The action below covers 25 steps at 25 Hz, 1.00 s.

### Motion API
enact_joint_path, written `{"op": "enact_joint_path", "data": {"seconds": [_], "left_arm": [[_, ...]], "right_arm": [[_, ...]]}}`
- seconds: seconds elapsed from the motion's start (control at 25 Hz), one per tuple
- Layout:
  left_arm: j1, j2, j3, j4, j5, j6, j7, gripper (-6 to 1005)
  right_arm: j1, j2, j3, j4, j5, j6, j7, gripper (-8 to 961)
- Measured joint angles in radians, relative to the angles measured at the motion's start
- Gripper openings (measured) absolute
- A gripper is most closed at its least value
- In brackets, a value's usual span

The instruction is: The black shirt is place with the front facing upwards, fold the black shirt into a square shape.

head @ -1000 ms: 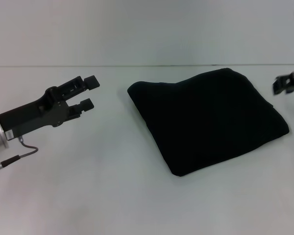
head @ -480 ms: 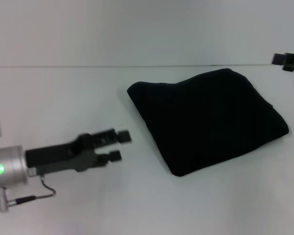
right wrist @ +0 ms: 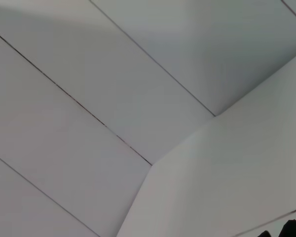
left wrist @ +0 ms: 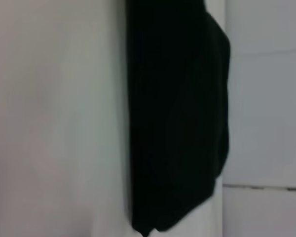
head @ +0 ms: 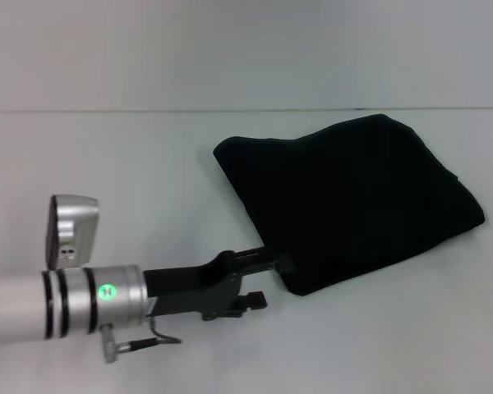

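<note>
The black shirt point(head: 349, 201) lies folded into a rough square on the white table, right of centre in the head view. No lettering or label shows on it. My left gripper point(head: 269, 281) reaches in from the lower left. It is open, with its fingertips point(head: 281, 263) right at the shirt's near corner and nothing between them. In the left wrist view the black shirt point(left wrist: 177, 123) shows as a dark band close ahead. My right gripper is out of the head view.
The white table point(head: 148, 180) runs back to a pale wall point(head: 246, 49). The right wrist view shows only wall panels point(right wrist: 113, 89) and a small dark shape point(right wrist: 295, 229) at one corner.
My left arm has swung from the far left, down and to the right, up to the shirt's near corner. The right gripper rose at the right edge and left the head view. The shirt has not moved.
</note>
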<state>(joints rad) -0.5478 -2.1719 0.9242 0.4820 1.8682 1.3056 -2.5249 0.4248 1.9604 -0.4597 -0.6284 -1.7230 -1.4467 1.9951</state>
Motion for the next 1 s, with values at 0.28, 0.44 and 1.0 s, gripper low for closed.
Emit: {"op": "enact_joint_path", "data": {"seconds": [0.28,0.44,1.0], "left_arm": [[-0.082,-0.003,0.006,-0.102,-0.044,-0.106,-0.002,932],[-0.109,-0.003,0.007,-0.150,-0.053,-0.151,-0.002,932],[-0.157,-0.004,0.008,-0.212,-0.050,-0.230,0.000,930]], "right_arm": [[0.013,-0.004,0.005,0.011,0.008,0.005,-0.012,914],[0.019,-0.003,0.005,0.013,0.012,0.005,-0.012,914],[0.026,-0.002,0.005,0.017,0.015,0.005,-0.013,914]]}}
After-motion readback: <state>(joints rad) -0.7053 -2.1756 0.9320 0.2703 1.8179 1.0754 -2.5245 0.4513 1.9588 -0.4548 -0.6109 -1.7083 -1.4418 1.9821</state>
